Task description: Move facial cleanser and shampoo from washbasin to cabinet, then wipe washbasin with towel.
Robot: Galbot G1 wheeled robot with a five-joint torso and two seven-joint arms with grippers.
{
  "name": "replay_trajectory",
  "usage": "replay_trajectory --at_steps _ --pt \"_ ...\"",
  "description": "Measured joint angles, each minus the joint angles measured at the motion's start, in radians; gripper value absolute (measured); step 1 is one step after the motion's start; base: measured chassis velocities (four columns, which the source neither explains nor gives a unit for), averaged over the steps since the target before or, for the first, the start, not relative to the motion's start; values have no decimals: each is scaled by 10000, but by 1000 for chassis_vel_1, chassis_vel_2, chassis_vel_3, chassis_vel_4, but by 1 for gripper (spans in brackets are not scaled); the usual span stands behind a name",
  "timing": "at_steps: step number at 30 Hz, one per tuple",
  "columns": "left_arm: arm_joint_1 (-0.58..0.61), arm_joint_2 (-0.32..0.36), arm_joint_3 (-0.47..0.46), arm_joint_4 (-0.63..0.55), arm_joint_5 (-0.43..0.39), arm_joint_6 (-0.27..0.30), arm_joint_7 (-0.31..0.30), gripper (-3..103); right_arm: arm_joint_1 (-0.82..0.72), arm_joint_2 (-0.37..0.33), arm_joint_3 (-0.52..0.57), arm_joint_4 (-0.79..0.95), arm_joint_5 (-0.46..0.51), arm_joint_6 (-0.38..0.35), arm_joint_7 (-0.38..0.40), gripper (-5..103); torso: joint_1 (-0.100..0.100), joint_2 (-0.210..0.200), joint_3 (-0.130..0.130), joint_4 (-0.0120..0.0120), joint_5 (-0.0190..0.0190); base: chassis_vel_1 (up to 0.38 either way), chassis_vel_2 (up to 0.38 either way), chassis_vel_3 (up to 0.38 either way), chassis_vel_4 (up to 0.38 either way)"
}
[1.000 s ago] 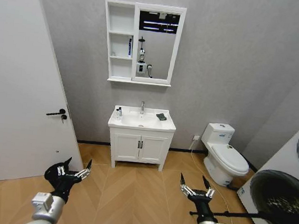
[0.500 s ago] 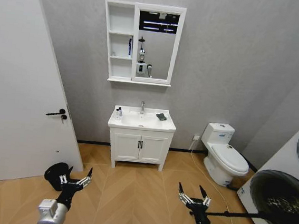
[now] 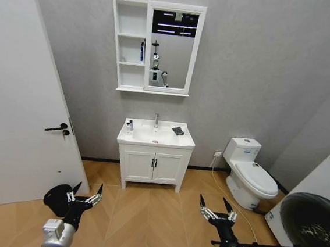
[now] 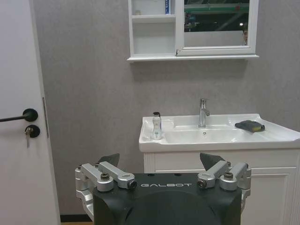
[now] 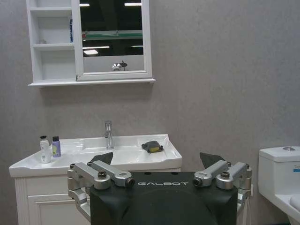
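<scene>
Washbasin (image 3: 156,135) across open floor (image 3: 144,215), bottles (image 3: 129,124) at left edge, towel (image 3: 178,130) at right edge, left gripper (image 3: 83,198) and right gripper (image 3: 217,210) held low, jaws spread wide.

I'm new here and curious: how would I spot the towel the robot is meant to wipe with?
Find the white washbasin under the mirrored cabinet. The towel lies on its rim, on the side nearer the toilet, beyond the tap. It is the one dark, rumpled cloth there; the two small bottles stand at the opposite corner.

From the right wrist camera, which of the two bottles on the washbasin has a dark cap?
Both do; the small purple bottle's cap is dark. The clear pump bottle beside it, nearer the washbasin corner, has a dark top too.
</scene>
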Motion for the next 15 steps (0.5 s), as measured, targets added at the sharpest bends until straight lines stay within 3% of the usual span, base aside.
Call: replay_trajectory --at_steps 15 --pt "-567 -47 174 733 -33 -17 -28 97 254 -58 -238 -195 -108 -162 48 100 -1 -1 0 0 -5 -232 230 217 -218"
